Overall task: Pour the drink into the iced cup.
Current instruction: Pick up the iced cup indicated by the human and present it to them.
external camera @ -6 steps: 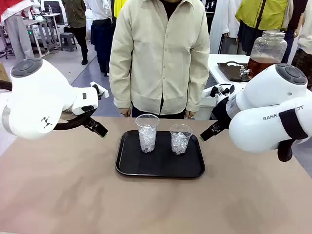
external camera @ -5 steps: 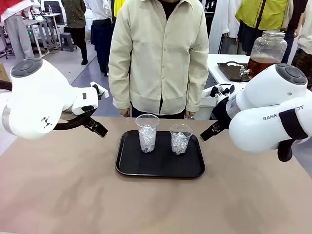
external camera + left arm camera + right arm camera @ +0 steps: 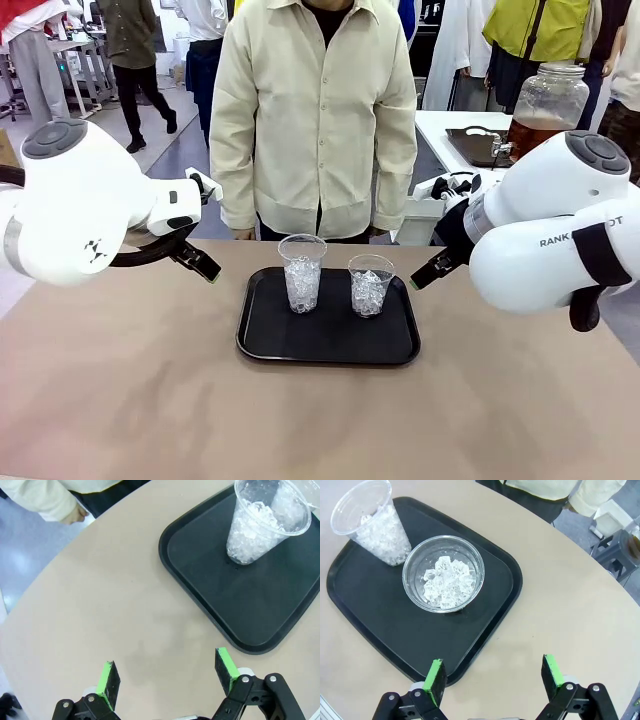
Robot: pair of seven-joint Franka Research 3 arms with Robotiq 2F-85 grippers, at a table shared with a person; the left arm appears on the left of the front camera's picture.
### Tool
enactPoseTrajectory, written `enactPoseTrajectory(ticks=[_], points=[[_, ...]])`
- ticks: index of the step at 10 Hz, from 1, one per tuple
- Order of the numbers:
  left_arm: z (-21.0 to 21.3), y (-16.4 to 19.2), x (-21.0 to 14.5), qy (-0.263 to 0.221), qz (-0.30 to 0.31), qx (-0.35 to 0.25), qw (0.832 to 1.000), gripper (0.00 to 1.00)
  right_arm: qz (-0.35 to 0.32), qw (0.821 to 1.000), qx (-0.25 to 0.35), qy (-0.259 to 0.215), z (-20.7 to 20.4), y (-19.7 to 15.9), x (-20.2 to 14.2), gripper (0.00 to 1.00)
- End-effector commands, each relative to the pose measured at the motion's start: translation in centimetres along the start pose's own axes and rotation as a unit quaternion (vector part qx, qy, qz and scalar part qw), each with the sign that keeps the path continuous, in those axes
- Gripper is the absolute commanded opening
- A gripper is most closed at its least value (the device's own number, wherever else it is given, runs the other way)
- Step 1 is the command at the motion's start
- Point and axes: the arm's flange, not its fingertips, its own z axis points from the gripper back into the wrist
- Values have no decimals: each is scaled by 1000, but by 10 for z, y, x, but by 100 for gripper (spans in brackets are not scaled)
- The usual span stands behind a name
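Black tray [image 3: 262,340] is sitting centrally, carrying a tall iced cup [image 3: 302,272] and a short iced glass [image 3: 371,284], seemingly staged for filling. Amber drink [image 3: 530,133] is waiting in a lidded jar [image 3: 552,92] on a white side table [image 3: 445,125] beyond the right arm. Left gripper [image 3: 165,666] and right gripper [image 3: 493,667] are flanking the tray, fingers spread wide, empty. Beige table [image 3: 130,400]; busy hall behind.

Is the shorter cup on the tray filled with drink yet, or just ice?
Just ice. The shorter cup stands upright on the tray, holding clear cubes and no brown liquid.
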Motion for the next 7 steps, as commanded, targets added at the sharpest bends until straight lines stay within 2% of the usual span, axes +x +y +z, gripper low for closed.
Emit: enactPoseTrajectory(ticks=[1,4,7], points=[[1,0,0,-2,-1,1,1000,100,-2,1000,0,-2,1,-1,0,100],[0,0,0,0,0,0,1000,100,0,1000,0,0,0,0,0,100],[40,0,26,-30,-3,-9,1000,100,-20,998,52,-19,40,-11,21,100]])
